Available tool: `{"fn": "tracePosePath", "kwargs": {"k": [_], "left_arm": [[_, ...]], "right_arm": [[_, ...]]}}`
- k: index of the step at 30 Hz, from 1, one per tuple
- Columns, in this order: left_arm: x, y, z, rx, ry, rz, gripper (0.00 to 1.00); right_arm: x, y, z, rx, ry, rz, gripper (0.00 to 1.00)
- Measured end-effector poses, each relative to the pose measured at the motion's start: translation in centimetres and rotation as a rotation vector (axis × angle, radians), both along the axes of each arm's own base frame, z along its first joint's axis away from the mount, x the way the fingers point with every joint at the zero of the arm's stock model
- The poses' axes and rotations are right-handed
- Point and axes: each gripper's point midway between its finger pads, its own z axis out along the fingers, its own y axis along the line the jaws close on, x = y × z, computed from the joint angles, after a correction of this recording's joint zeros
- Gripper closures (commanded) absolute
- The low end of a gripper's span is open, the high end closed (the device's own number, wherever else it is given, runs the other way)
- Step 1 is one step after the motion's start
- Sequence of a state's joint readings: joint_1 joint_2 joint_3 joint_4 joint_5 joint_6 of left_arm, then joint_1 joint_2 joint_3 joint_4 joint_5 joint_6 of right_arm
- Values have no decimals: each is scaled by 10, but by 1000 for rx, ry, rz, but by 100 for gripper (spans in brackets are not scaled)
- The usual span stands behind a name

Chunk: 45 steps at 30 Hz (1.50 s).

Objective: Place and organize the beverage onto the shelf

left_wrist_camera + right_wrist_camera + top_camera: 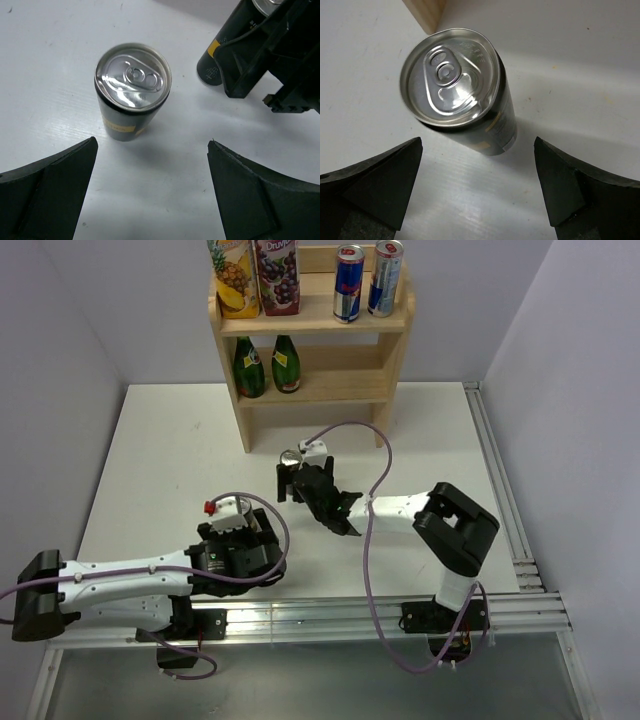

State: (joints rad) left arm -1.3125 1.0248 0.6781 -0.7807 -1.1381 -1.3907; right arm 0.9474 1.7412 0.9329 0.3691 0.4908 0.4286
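Down at the left, the left gripper (152,142) hangs over the white table (160,460) with its jaws spread wide and nothing in them. A black can (132,95) with a yellow label stands upright on the table just ahead of the fingertips. It is lined up with the gap between them and touches neither.

Just right of that, the right gripper (479,140) is equally wide and also empty. A second can (457,92), black with a silver top, stands on the table in front of its fingers, close to a lower corner of the shelf (330,325).

The shelf stands at the far middle of the table. Its top tier holds, from left to right, a pineapple carton (238,275), a grape carton (277,275) and two tall blue-and-silver cans (348,282). On the tier below, two green bottles (249,367) stand side by side at the left end.
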Motion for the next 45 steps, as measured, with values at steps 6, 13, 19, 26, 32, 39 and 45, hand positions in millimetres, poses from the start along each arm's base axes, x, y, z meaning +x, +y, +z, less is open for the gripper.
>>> {"fn": "tracePosePath", "kwargs": {"k": [6,13,19,26,32,39,45], "left_arm": [[-4,-2,-15,-28,-28,40,1],[-2,-3,-34,18,-59,67,1],[0,-7,-48,79,-64,67,1],[2,-17,-56,60,-76,45,1],[3,-20,-71,86,-79,9,1],[5,-21,-92,113,-74,17,1],[6,-9,-113,188,-54,43,1]], "right_arm": [[12,0,-25,-23,21,-11,0],[25,1,-48,-44,31,-8,0],[40,10,-46,-19,0,2,5],[49,18,-46,-12,-27,12,33],[53,17,-44,-7,-37,13,93],[53,17,-44,-5,-38,12,100],[50,14,-44,20,-47,5,100]]}}
